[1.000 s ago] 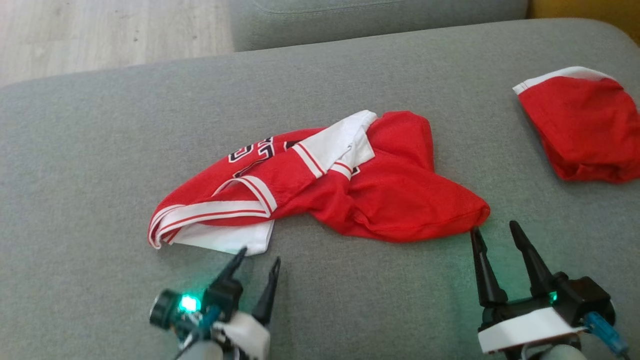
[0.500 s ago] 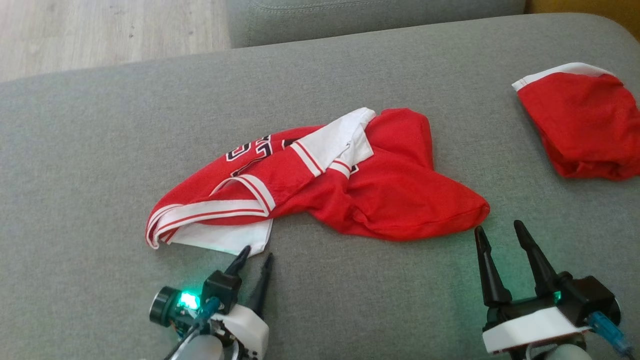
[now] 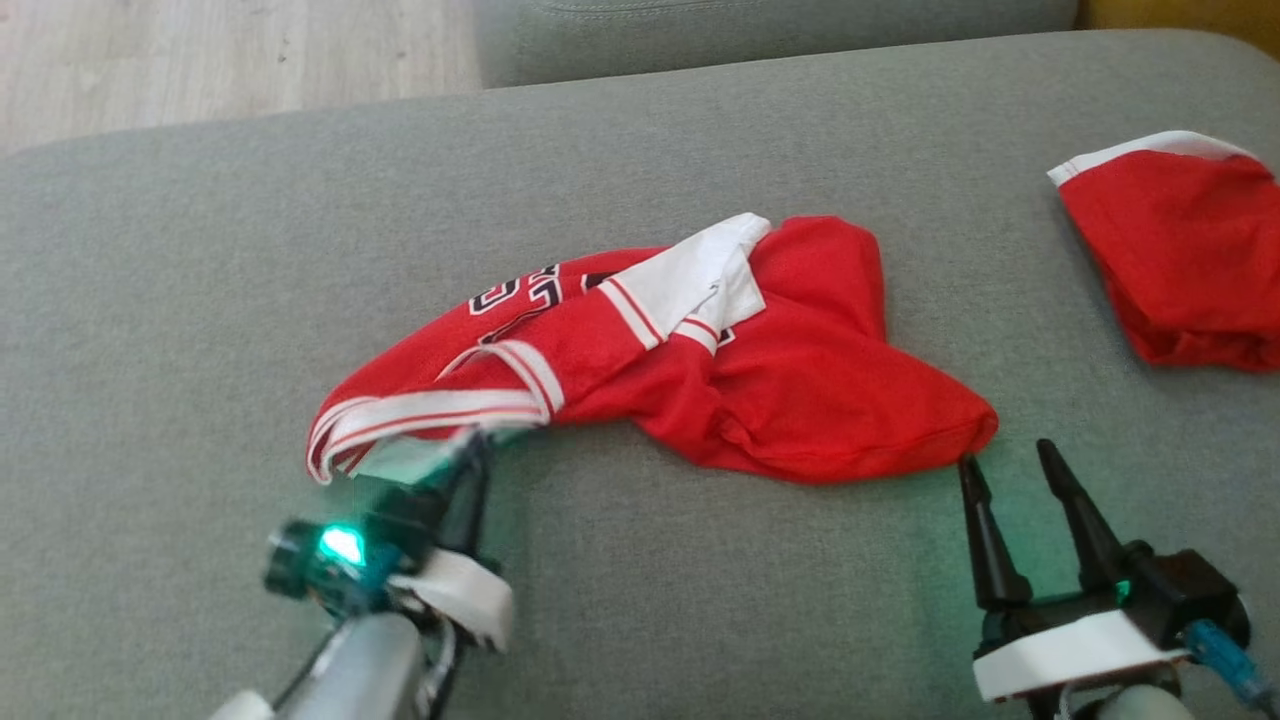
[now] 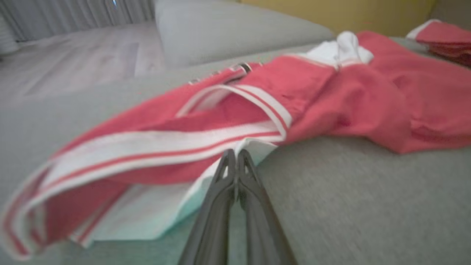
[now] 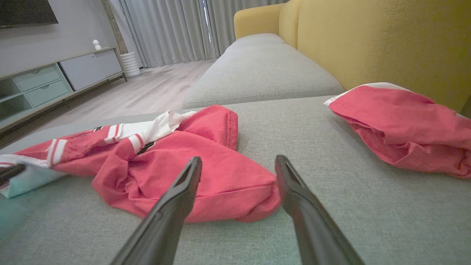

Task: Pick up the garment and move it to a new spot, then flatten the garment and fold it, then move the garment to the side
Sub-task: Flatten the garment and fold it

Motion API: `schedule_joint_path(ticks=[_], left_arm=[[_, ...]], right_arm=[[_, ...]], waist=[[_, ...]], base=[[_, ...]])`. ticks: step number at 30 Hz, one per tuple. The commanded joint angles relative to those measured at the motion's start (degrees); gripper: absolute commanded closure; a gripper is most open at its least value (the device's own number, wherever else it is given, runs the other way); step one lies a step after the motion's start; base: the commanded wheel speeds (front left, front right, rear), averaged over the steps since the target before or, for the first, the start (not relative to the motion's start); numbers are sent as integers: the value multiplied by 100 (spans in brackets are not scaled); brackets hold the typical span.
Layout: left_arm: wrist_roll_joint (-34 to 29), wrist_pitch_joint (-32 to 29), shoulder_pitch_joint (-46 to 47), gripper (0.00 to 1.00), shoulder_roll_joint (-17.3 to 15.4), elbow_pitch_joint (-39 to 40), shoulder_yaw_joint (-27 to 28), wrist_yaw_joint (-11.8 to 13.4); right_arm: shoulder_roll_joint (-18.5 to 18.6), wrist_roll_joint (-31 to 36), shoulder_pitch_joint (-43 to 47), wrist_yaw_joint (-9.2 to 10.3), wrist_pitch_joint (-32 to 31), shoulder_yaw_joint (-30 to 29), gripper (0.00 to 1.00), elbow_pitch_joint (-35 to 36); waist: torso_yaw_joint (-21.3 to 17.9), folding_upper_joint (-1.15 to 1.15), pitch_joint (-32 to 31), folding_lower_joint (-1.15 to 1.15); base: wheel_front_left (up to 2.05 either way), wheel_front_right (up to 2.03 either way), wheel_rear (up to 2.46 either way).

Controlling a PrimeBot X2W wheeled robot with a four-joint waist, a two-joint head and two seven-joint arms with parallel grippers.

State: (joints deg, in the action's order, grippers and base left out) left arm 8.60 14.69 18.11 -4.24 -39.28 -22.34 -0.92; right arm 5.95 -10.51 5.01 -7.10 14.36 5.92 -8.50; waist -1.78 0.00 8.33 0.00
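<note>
Two red garments lie on the broad grey fabric sofa seat (image 3: 200,300), well apart from each other. One, the crumpled red mesh jersey (image 3: 800,400) with white striped trim and black lettering, sits near the middle of the seat, its white-banded end toward the robot's left and its bunched red end toward the right. The other, a smaller red cloth piece (image 3: 1180,260) with a white band along its top edge, rests at the far right, close to the yellow backrest (image 5: 368,44).

Two grippers are low over the seat. The left gripper (image 3: 470,450) has its dark fingers pressed together on the white lower hem of the jersey, pinching that edge; in the left wrist view the tips (image 4: 235,151) meet right at the white cloth. The right gripper (image 3: 1005,455) stands spread wide, its fingertips just beside the jersey's red right-hand corner, gripping nothing. Pale wooden floor (image 3: 200,60) lies beyond the seat.
</note>
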Motion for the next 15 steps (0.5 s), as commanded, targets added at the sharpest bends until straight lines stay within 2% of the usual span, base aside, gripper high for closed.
schedule_joint_path(ticks=[1, 8, 15], left_arm=[[5, 30, -19, 100, -264, 425, 313, 96], [-24, 30, -264, 100, -781, 1249, 730, 279], [54, 30, -366, 100, -1042, 1562, 1067, 441]], right_arm=[[115, -27, -275, -39, 63, 34, 0, 94], [175, -46, -465, -39, 63, -203, 0, -429], [147, 52, -874, -39, 63, -487, 0, -1358]], waist=[[64, 0, 9, 0], [215, 0, 33, 0], [317, 0, 78, 0]], base=[[0, 0, 0], [0, 0, 0], [0, 0, 0]])
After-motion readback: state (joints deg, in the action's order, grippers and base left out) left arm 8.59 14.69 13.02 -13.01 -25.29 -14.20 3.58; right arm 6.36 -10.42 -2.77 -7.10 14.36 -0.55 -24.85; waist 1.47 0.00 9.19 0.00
